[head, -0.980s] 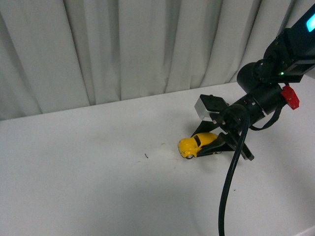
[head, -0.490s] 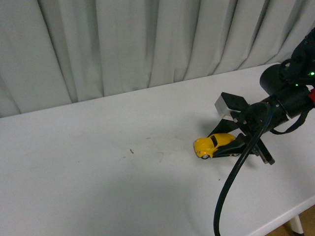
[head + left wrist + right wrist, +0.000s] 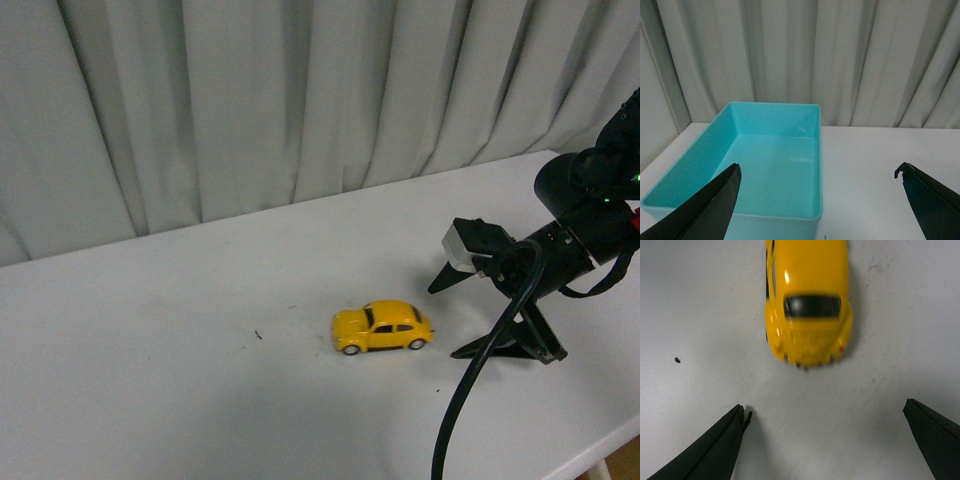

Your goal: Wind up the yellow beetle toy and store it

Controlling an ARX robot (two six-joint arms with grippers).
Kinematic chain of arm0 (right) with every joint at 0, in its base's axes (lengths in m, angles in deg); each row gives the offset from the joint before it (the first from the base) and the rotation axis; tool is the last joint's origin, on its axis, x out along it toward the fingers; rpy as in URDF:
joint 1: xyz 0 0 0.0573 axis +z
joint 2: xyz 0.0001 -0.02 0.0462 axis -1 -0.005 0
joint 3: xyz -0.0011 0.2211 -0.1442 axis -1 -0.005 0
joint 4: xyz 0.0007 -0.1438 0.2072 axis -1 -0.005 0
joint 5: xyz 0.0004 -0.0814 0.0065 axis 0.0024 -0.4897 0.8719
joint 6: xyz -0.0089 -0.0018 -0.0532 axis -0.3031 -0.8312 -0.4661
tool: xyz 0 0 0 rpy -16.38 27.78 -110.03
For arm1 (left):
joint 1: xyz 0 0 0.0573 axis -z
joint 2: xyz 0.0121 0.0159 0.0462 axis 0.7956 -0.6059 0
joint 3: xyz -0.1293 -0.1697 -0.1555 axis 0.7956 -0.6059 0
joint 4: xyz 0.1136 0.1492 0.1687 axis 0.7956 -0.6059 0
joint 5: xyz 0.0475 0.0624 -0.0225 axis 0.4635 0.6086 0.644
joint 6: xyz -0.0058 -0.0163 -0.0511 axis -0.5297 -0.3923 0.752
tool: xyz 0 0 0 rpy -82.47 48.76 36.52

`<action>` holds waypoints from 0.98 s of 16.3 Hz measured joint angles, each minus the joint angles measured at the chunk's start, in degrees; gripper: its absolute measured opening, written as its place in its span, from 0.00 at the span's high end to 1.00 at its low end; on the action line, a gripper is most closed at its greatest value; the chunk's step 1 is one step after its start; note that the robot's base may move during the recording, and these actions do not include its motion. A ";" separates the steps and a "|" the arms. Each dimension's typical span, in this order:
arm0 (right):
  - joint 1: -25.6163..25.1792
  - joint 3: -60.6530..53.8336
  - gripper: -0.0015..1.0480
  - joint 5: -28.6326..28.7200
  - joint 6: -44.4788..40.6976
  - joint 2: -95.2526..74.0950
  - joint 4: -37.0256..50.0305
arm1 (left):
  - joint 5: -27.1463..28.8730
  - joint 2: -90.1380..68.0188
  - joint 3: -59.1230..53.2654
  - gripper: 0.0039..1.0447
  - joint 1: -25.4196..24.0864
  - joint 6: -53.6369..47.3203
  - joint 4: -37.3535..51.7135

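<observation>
Rolling away just beyond the right arm's wide-spread fingers (image 3: 715, 450), the yellow beetle toy (image 3: 383, 327) looks light, hard, slick; best gripped across its flanks.

Free tabletop (image 3: 150, 380) rings the yellow beetle toy (image 3: 382, 327), only the wide-spread right claw (image 3: 444, 322) standing near it

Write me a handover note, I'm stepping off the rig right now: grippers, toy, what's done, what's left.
Left gripper: open, holds nothing, facing the turquoise bin, which has nothing in it.
Right gripper: open; it held the yellow beetle toy a second ago.
Toy: on its wheels on the white table, now clear of the fingers.
Done: release.
Left: pick the toy up and store it, presumably in the bin.
</observation>
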 joint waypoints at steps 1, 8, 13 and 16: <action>0.07 -0.02 0.06 0.02 0.15 0.00 0.33 | 0.00 0.00 0.00 0.06 0.00 0.00 0.00; 0.09 0.00 0.06 0.00 1.46 0.00 1.70 | 0.00 0.00 0.00 0.06 0.00 0.00 0.02; 0.20 -0.02 0.06 -0.39 2.73 0.66 3.61 | 0.00 0.00 0.00 0.06 0.00 0.00 0.00; 1.07 -0.02 0.06 -0.39 4.04 2.91 6.19 | -0.04 0.00 0.00 0.06 0.00 0.00 0.00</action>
